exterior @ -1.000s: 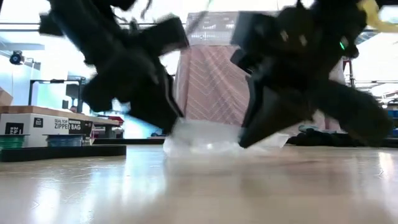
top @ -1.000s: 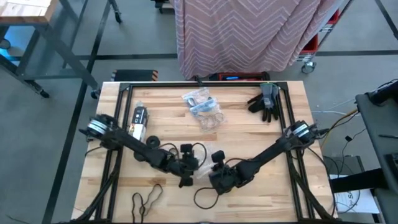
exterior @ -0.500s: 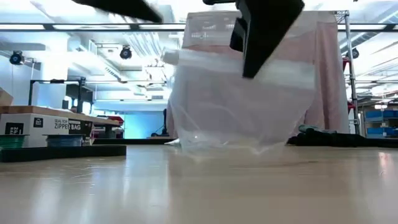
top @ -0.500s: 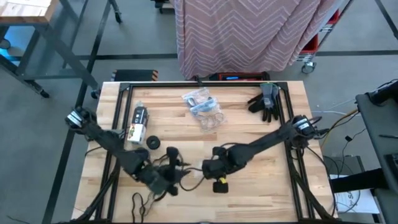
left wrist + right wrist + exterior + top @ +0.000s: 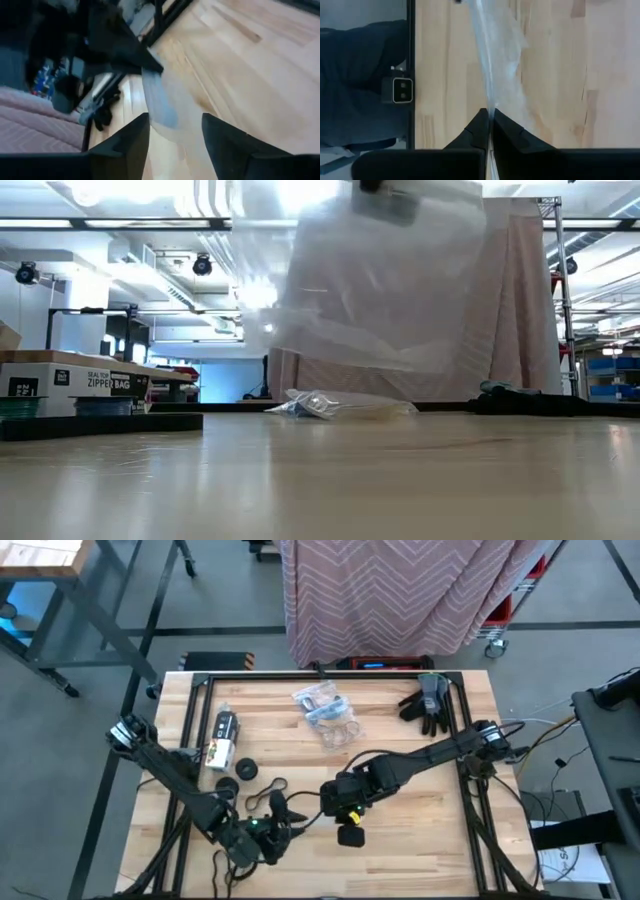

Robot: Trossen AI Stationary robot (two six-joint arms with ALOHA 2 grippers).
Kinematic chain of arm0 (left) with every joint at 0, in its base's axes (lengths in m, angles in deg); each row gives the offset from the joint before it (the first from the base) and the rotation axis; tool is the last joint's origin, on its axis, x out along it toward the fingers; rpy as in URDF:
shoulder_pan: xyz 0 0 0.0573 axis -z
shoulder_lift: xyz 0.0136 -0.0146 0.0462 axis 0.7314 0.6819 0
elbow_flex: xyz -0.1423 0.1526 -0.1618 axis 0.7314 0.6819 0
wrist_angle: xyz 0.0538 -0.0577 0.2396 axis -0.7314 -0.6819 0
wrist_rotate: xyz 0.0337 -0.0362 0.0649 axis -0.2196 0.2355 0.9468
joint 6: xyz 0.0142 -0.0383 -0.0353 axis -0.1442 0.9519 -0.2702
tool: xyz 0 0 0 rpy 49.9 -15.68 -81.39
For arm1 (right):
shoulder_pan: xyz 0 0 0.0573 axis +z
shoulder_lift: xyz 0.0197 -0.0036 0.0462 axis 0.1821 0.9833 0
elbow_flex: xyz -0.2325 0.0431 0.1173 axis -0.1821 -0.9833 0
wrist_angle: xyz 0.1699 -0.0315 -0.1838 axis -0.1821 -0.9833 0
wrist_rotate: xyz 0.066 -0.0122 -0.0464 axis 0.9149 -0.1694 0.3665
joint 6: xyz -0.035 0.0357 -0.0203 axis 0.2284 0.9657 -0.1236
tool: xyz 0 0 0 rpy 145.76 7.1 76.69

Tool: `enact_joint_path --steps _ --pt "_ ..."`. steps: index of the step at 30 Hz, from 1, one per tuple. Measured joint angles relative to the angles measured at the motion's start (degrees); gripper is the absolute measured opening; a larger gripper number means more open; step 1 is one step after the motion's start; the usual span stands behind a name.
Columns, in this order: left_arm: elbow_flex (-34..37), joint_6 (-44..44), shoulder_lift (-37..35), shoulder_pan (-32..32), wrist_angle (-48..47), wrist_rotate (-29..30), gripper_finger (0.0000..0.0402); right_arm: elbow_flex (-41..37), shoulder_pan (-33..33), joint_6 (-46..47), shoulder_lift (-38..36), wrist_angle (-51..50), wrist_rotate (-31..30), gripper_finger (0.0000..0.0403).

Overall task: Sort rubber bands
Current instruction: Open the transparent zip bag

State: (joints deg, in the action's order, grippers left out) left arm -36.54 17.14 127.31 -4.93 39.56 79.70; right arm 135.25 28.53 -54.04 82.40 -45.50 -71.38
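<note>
A: Rubber bands [image 5: 263, 796], black ones, lie loose on the tabletop [image 5: 420, 840], near the front and left of centre, just beside the left arm.

B: And the left gripper [image 5: 270, 832] is high over the wood right by them. From its wrist its fingers [image 5: 125, 147] are spread, with nothing between them.

A: Over to the right gripper [image 5: 489, 112]. It's pressed together on the edge of a clear bag [image 5: 370, 280], pinching the plastic flat.

B: From table level, that bag hangs in the air, well off the wood. The left wrist view catches its edge too, dangling from the other arm.

A: At the back of the tabletop there's a crumpled heap of plastic bags [image 5: 325, 712] with blue loops inside.

B: Dark gloves [image 5: 425, 705] sit towards the back right corner, well apart from both arms.
</note>
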Motion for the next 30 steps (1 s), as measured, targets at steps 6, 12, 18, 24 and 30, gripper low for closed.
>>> enact_joint_path --steps 6,12,18,24,30 --pt "-0.1 -5.7 1.9 -0.1 3.8 3.1 0.0167 0.1 0.0 1.1 0.0 -0.2 0.9 0.0002" --pt "-0.1 -10.4 3.6 -0.2 5.2 6.1 0.0147 0.1 0.0 2.2 0.0 -0.1 1.7 0.0002" --pt "-0.1 -16.5 4.3 0.1 11.6 7.9 0.0123 0.1 0.0 2.6 0.0 0.1 3.4 0.0002" --pt "-0.1 -25.5 4.4 0.2 12.1 7.8 0.0116 0.1 0.0 5.6 0.0 0.0 4.9 0.0002" --pt "-0.1 -37.5 4.4 0.2 12.4 7.8 0.0123 0.1 0.0 7.3 0.0 0.2 7.6 0.0002"
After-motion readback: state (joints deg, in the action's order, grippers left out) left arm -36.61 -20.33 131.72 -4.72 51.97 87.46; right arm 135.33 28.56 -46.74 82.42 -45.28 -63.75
